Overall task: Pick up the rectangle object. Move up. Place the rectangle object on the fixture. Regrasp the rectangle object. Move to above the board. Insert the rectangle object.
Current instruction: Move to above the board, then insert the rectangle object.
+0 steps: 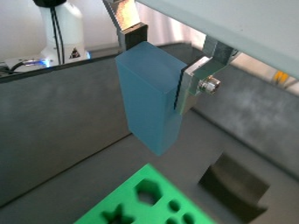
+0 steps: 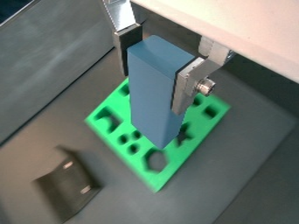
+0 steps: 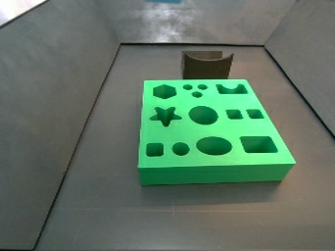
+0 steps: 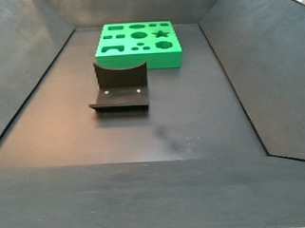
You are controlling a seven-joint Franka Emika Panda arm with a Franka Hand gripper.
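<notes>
Rectangle object held high above the workspace

Rectangle object (image 2: 158, 92) is clamped lengthwise between the flat silver fingers (image 2: 191, 85) of the gripper (image 2: 156, 63), the jaws closed on its upper part so that the long body hangs down freely. In both wrist views it is carried well clear of the floor; neither side view shows the gripper, and only the block's lower end peeks in at the top edge of one, so the arm is presumably raised out of frame. The board (image 3: 210, 132) lies flat with its holes unfilled, and the fixture (image 4: 121, 86) stands apart from it, empty. The hanging grip probably suits a set-down on the fixture. No readable writing is seen on block, board or fixture, though a small warning-style sign is glimpsed in the background
</notes>
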